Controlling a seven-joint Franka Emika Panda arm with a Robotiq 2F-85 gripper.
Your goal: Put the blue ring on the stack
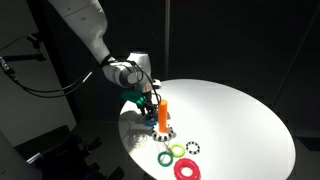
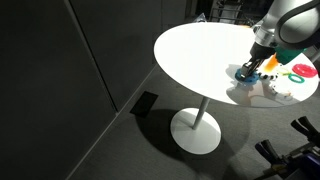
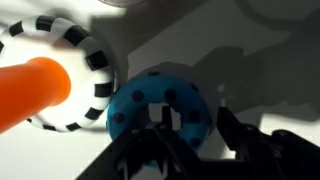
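The blue ring [image 3: 160, 112], cyan with dark dots, lies flat on the white table right beside the stack's toothed base; it also shows in an exterior view [image 2: 245, 72]. The stack is an orange peg [image 3: 35, 92] on a black-and-white toothed base [image 3: 75, 60], and it shows in both exterior views [image 1: 163, 114] [image 2: 270, 63]. My gripper [image 3: 200, 135] is low over the ring, with one finger in the ring's hole and the other outside its wall. A gap shows between the ring and the outer finger. The gripper also shows in both exterior views [image 1: 148, 102] [image 2: 254, 66].
On the round white table [image 1: 230, 110], a green ring [image 1: 165, 157], a red ring [image 1: 186, 169] and a loose black-and-white toothed ring [image 1: 193, 149] lie near the front edge, just past the stack. The surroundings are dark.
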